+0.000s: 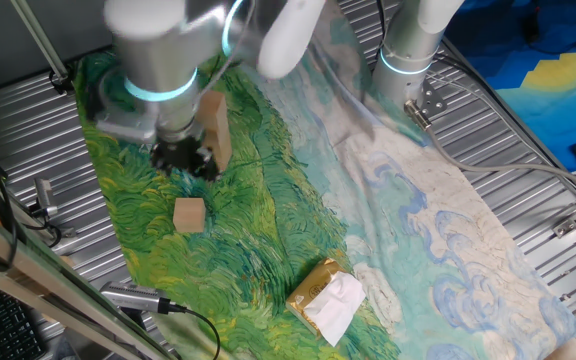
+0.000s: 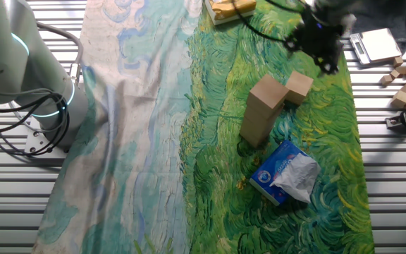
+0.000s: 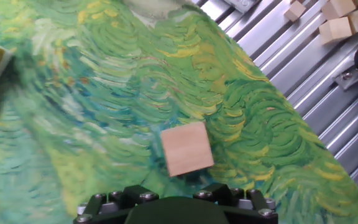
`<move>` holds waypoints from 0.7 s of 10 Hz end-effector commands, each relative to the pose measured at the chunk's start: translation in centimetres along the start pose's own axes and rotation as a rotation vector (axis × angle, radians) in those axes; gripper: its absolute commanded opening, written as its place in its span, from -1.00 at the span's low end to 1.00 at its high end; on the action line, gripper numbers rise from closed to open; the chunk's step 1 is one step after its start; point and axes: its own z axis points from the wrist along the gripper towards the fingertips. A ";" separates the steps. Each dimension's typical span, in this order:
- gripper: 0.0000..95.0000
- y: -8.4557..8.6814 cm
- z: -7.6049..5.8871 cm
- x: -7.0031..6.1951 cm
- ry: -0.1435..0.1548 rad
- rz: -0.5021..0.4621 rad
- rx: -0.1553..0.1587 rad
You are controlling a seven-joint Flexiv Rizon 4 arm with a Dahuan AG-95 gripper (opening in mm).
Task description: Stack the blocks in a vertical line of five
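Observation:
A tall stack of tan wooden blocks (image 1: pixel 214 128) stands on the green painted cloth; it also shows in the other fixed view (image 2: pixel 262 111), and its seams are too blurred to count. One loose block (image 1: pixel 189 214) lies on the cloth near the stack (image 2: pixel 298 87). In the hand view this block (image 3: pixel 187 148) lies just ahead of my gripper (image 3: pixel 178 208). My gripper (image 1: pixel 183 158) hovers above the cloth near the loose block, also seen in the other fixed view (image 2: pixel 314 51). Its jaws stand wide apart and hold nothing.
A blue-and-white soft packet (image 2: pixel 285 171) lies close beside the stack. A yellow-gold packet with white tissue (image 1: pixel 326 297) lies on the cloth. More wooden blocks (image 3: pixel 335 18) lie on the ribbed metal table off the cloth. A second arm's base (image 1: pixel 408 50) stands at the back.

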 end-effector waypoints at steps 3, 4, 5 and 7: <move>0.60 -0.8 4.4 -1.4 -0.001 -0.031 0.014; 0.60 -0.8 4.9 -1.5 0.001 -0.043 0.015; 0.60 -0.9 5.5 -1.7 0.003 -0.055 0.018; 1.00 -1.0 6.4 -1.9 0.002 -0.068 0.017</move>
